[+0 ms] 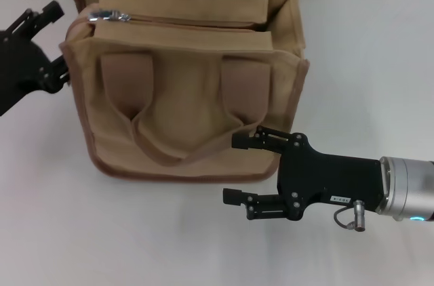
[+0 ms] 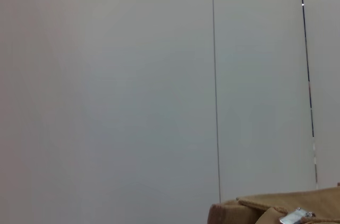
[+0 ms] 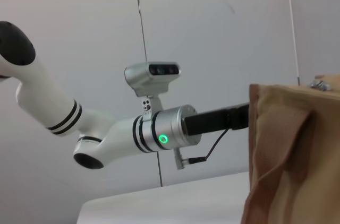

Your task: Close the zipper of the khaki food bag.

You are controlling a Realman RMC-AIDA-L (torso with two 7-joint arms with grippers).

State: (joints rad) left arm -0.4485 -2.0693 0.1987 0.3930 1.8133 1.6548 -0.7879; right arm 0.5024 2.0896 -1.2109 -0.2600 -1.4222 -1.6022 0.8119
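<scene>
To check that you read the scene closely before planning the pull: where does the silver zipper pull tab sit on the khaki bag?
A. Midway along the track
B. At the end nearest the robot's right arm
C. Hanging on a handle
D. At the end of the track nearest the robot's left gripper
D: the pull tab lies at the zipper's end by the left gripper, with the track beyond it unzipped.

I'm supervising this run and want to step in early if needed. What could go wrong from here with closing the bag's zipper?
1. The pull tab sits at the bag's left end, but the left gripper is beside the bag, not on the tab; it may miss so small a piece.
2. The right gripper is open by the front right corner, holding nothing. Unbraced, the soft bag may slide or fold when the tab is pulled.
3. The near handle droops beside the right gripper and could snag.
</scene>
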